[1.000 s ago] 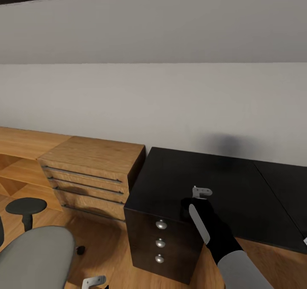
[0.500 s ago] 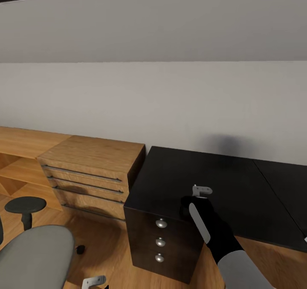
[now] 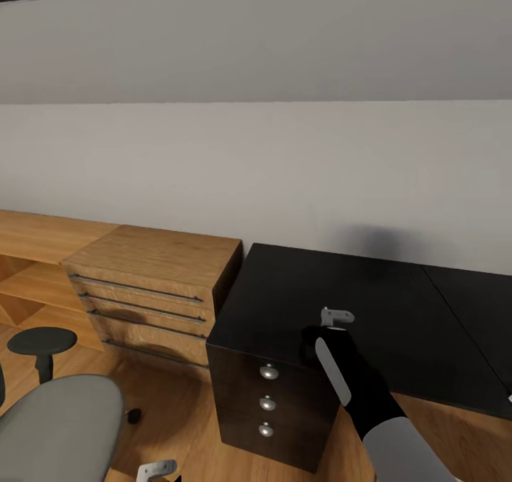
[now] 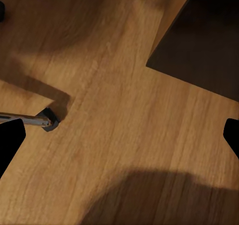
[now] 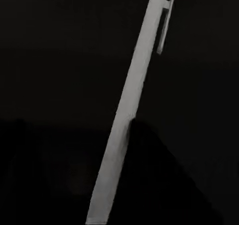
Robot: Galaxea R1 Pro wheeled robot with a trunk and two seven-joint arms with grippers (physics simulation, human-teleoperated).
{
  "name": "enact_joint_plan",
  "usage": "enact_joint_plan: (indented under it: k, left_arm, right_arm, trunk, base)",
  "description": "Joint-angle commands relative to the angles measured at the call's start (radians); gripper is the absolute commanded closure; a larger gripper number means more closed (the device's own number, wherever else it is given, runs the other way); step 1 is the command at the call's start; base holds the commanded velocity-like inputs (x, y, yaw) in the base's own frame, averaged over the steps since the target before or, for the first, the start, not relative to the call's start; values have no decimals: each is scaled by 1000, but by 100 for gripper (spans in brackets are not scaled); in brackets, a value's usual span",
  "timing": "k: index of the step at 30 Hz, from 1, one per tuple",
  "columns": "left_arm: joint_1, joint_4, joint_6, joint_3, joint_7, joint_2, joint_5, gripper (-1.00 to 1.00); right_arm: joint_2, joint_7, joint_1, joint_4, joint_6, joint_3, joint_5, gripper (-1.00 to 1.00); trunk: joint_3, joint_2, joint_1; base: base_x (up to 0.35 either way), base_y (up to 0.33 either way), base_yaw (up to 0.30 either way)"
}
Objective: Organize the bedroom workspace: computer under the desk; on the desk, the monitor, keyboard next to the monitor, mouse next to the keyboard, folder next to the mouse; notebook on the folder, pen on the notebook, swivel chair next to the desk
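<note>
The right gripper hangs over the black surface, near its front edge above the three drawers, and it is clenched on the pen — a slim white stick with a clip at one end, seen in the right wrist view slanting across the dark top. In the head view the pen is mostly hidden at the gripper. It looks light, stiff and smooth, so it may well roll or slip once set down; a hold near the middle of the barrel, clear of the clip, seems safest. The left gripper stands released over the wooden floor. The swivel chair sits well apart from the surface's drawer end.
</note>
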Motion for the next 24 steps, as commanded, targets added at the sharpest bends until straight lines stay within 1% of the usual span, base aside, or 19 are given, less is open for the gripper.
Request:
enact_joint_plan:
  k: [1,24]
  left_arm:
    - [0,-2,-2,9,-7,0,-5,-100]
    - [0,-2,-2,8,-9,1,-5,-100]
  right_arm:
    - [-1,-10,-1,83,8,2,-3,100]
    - [-4,-11,-1,83,9,2,-5,100]
  trunk:
    - [-1,0,0]
    - [-1,0,0]
  base:
    - [0,0,0]
    - [0,0,0]
